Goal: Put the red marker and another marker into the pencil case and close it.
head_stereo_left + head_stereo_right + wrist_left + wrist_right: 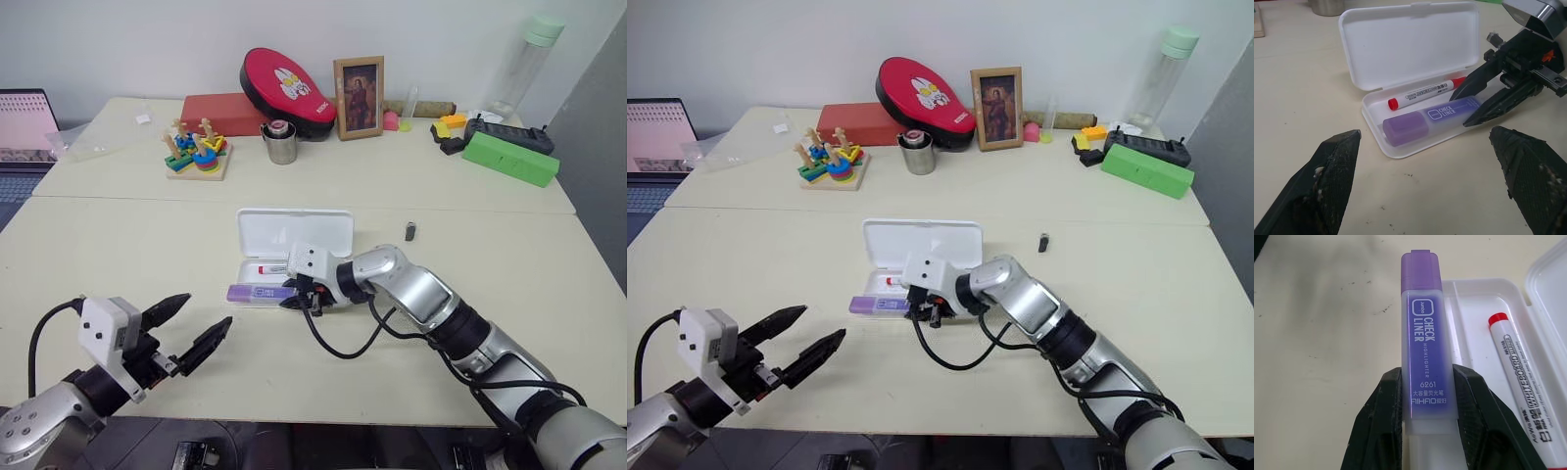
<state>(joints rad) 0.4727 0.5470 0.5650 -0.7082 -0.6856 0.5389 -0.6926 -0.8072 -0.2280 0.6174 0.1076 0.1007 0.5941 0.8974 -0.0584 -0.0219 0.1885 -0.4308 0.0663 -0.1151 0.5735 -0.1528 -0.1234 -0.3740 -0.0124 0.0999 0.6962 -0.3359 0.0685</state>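
The white pencil case [294, 233] lies open mid-table with its lid [1410, 44] folded back. In its tray, along the hinge side, lies the red marker [1422, 93], a white barrel with a red cap [1498, 319]. My right gripper [299, 299] is shut on the barrel of the other marker, the purple marker [1425, 347], and holds it level along the tray's front side. Whether this marker rests on the tray I cannot tell. My left gripper [201, 318] hovers open near the table's front left, apart from the case, with nothing between its fingers.
A small dark piece [410, 231] lies right of the case. Along the back stand a peg toy [196, 152], a metal cup [280, 142], a red oval case [286, 93], a framed picture [359, 97], a green box [509, 158] and a clear bottle [524, 64]. A laptop [24, 127] sits far left.
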